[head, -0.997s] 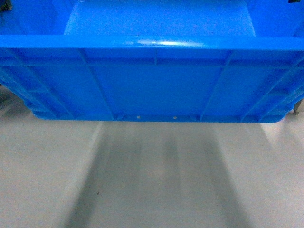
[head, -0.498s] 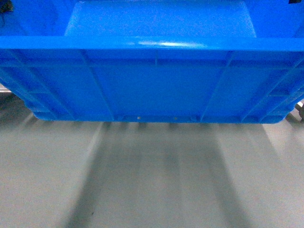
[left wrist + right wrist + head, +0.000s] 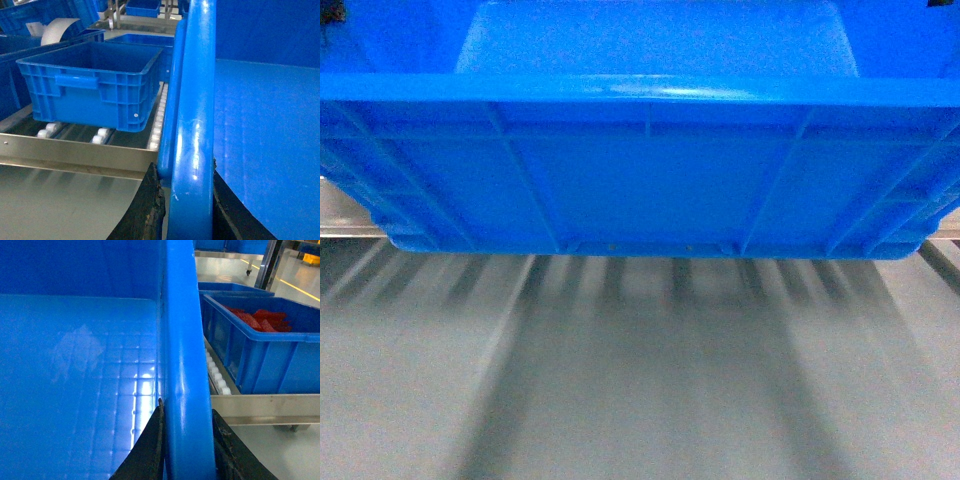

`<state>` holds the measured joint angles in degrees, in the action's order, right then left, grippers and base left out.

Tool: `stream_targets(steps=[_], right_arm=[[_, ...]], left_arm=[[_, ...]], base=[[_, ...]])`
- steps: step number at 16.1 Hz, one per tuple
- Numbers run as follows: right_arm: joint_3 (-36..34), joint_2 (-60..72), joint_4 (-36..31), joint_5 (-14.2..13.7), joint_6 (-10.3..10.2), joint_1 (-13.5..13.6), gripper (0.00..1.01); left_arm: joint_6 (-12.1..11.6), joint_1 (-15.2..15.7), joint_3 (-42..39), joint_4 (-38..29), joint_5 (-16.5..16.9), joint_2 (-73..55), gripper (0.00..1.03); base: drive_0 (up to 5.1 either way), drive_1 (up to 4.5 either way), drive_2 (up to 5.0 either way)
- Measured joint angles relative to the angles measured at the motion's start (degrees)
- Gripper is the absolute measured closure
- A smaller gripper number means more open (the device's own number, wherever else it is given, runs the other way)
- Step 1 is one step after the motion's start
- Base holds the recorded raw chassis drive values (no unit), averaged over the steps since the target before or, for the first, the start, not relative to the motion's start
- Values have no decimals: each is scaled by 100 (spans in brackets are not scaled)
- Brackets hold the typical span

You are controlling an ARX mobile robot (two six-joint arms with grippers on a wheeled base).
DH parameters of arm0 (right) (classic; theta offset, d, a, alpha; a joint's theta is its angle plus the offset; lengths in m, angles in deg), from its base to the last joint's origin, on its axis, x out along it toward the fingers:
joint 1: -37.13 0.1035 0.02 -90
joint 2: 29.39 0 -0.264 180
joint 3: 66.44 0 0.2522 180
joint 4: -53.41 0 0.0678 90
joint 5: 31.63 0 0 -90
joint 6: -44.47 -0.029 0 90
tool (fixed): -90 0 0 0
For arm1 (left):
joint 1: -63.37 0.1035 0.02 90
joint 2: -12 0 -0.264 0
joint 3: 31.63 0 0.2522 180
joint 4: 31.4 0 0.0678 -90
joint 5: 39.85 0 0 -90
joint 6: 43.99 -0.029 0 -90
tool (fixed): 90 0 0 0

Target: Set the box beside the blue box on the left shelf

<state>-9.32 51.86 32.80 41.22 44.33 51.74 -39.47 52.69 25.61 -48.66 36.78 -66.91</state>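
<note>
Both jaws pinch the box [image 3: 650, 180] rim; the box must stay level and slide onto the left shelf [image 3: 75, 152] beside the blue box [image 3: 95, 82].

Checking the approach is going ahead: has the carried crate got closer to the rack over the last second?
Yes. The crate fills the head view as before, but the rack's metal edge now shows just beneath it where only floor showed earlier, so it has advanced toward the rack.
</note>
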Motion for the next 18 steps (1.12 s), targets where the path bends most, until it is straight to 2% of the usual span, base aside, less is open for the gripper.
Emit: stream_targets(steps=[18], right_arm=[[2, 2, 2, 0, 2, 0, 84]], left_arm=[[0, 0, 0, 9, 2, 2, 89]], base=[[18, 424, -387]])
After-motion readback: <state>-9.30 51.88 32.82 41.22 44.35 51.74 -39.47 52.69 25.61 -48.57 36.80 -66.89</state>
